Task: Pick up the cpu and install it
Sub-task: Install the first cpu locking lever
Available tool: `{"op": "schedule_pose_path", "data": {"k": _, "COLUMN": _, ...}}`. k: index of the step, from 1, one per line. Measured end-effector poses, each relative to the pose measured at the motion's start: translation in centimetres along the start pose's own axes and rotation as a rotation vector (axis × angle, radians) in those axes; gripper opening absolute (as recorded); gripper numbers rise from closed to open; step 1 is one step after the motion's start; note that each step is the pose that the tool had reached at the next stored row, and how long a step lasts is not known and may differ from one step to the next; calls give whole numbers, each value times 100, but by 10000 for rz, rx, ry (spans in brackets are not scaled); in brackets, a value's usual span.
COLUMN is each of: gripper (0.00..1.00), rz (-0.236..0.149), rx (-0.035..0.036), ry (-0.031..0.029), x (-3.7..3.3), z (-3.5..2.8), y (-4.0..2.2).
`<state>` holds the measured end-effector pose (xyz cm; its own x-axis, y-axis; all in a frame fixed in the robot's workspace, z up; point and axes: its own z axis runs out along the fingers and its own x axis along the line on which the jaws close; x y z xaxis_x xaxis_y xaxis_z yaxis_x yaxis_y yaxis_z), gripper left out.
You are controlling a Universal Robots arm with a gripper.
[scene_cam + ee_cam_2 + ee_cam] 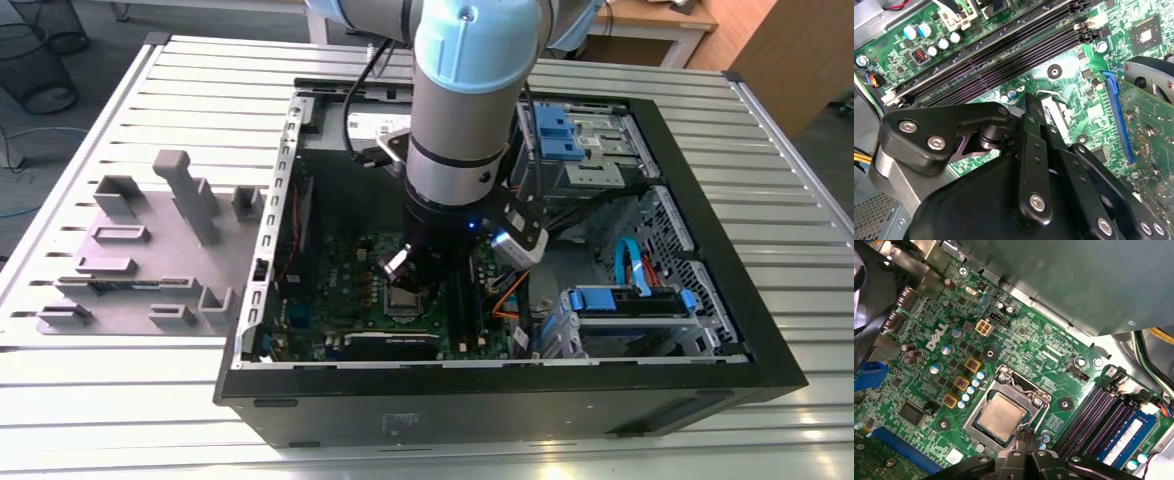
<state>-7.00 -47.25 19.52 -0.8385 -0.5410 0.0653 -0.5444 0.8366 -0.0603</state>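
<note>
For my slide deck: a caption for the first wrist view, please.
The cpu sits in the motherboard socket, with the gripper just beside it.

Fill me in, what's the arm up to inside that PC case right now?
The arm has reached down into the open PC case, with its gripper low over the green motherboard. In the first wrist view the cpu sits flat inside its socket frame, its silver top facing up, and the gripper's fingertips are right at the socket's edge beside it. Off the exterior view's left, the grey holder blocks sit on the slatted table.
</note>
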Motion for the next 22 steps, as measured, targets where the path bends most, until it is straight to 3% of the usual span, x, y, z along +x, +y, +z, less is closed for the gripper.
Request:
{"op": "schedule_pose_path", "data": {"k": 9, "gripper": 11, "rz": 114, "rx": -11, "ry": 5, "x": 3, "z": 14, "y": -6}}
{"op": "schedule_pose_path", "data": {"k": 22, "gripper": 11, "rz": 1212, "rx": -79, "ry": 78, "x": 4, "z": 53, "y": -12}}
